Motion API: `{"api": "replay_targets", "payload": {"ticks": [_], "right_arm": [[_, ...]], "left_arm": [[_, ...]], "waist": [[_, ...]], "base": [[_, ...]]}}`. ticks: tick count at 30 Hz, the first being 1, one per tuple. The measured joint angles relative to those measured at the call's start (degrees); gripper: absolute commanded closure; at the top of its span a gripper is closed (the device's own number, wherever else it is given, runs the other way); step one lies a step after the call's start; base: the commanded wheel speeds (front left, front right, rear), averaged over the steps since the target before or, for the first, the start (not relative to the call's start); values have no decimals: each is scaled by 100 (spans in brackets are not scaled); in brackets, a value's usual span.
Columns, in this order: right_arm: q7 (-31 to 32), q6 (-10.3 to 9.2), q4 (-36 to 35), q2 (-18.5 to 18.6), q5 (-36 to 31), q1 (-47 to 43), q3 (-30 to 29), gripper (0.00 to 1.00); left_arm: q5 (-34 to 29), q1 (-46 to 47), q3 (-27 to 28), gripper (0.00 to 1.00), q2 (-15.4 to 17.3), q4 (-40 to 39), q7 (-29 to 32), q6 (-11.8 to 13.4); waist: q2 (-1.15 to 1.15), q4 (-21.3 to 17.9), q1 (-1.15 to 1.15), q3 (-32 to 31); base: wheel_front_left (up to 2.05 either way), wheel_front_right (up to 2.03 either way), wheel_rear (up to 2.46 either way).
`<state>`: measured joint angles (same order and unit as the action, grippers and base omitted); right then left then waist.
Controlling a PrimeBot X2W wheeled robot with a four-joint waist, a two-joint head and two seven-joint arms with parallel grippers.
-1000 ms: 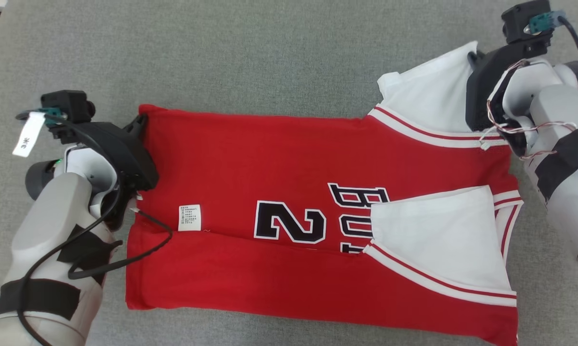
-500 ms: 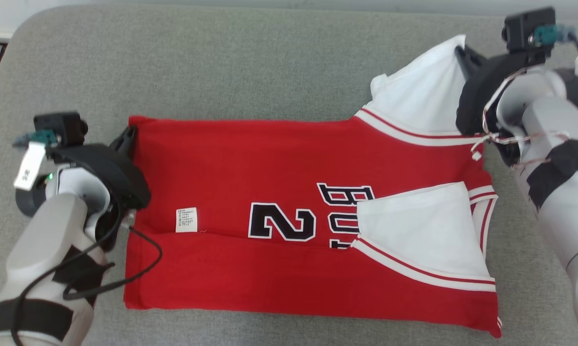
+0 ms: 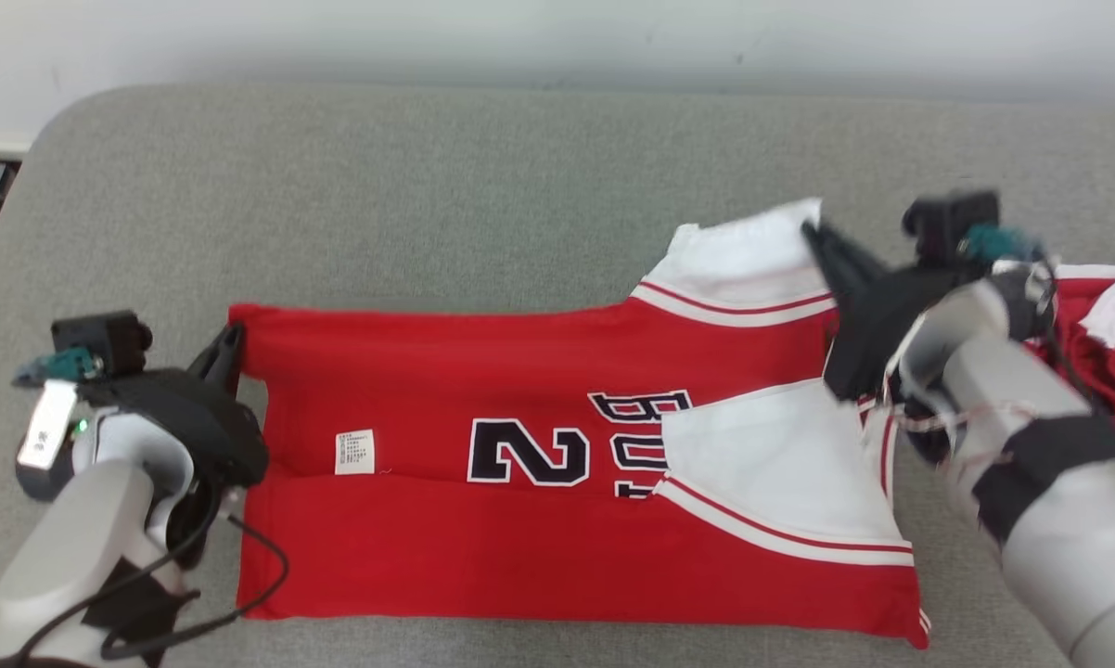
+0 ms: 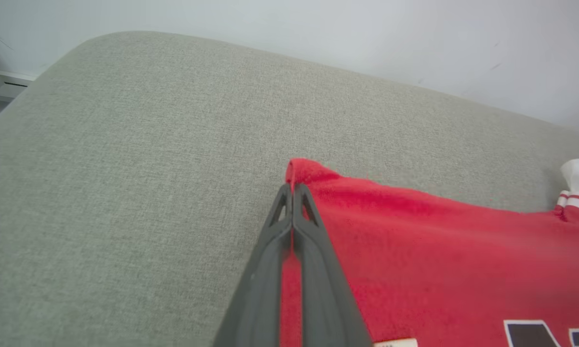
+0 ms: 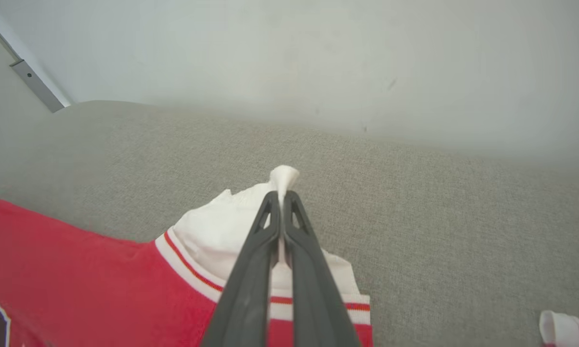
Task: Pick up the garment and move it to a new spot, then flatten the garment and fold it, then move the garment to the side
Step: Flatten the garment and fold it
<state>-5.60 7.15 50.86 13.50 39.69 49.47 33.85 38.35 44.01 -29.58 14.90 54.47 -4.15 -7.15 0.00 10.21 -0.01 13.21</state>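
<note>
While the red jersey (image 3: 446,547) lies spread across the grey table top in the middle of the head view, both grippers pinch its upper edge. At the left of the frame, the left gripper (image 3: 230,339) has its jaws pressed together on the jersey's upper left corner. In the left wrist view, a red tip pokes out just past the fingertips. At the upper right, the right gripper (image 3: 813,232) is clamped on the white shoulder cloth, and a small white peak shows beyond its closed jaws in the right wrist view. The jersey's lower strip is folded up to just below the black number. More red and white cloth (image 3: 1109,320) sits at the right edge.
</note>
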Motion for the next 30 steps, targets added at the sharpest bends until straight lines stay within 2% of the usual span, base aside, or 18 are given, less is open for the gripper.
{"api": "replay_targets", "payload": {"ticks": [14,25,30], "right_arm": [[-38,0,-1600,959,734,-1385,868,100],[356,0,-2302,1535,1259,-2153,1266,100],[520,0,-2495,1612,1369,-2343,1418,100]], "left_arm": [[263,-851,-339,100,190,-219,-93,0],[302,-1453,-750,100,332,-556,-67,0],[252,-1651,-961,100,447,-681,-47,0]], "waist": [[0,-204,-1,-737],[0,-323,0,-1144],[0,-324,0,-1160]], "base": [[0,0,0],[0,0,0],[0,0,0]]}}
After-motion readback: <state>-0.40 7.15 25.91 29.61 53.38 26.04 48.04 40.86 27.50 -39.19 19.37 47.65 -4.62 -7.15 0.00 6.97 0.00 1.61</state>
